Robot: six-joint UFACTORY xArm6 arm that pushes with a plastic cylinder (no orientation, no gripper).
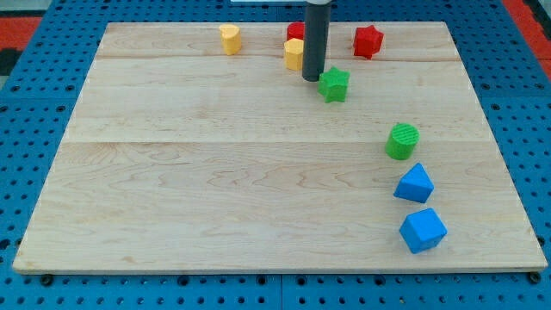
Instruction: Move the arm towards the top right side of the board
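My tip (312, 77) is the lower end of a dark rod that comes down from the view's top, near the top middle of the wooden board (215, 172). It stands just left of a green star block (334, 84), close to or touching it. A yellow block (294, 54) sits right behind the rod on its left, partly hidden. A red block (296, 32) shows behind that, mostly hidden by the rod. A red star block (368, 40) lies to the right near the board's top edge.
A yellow heart-like block (230, 39) lies at the top, left of the rod. A green cylinder (402, 141) lies at the right. Two blue blocks (415, 184) (423, 230) lie below it near the right edge. Blue pegboard surrounds the board.
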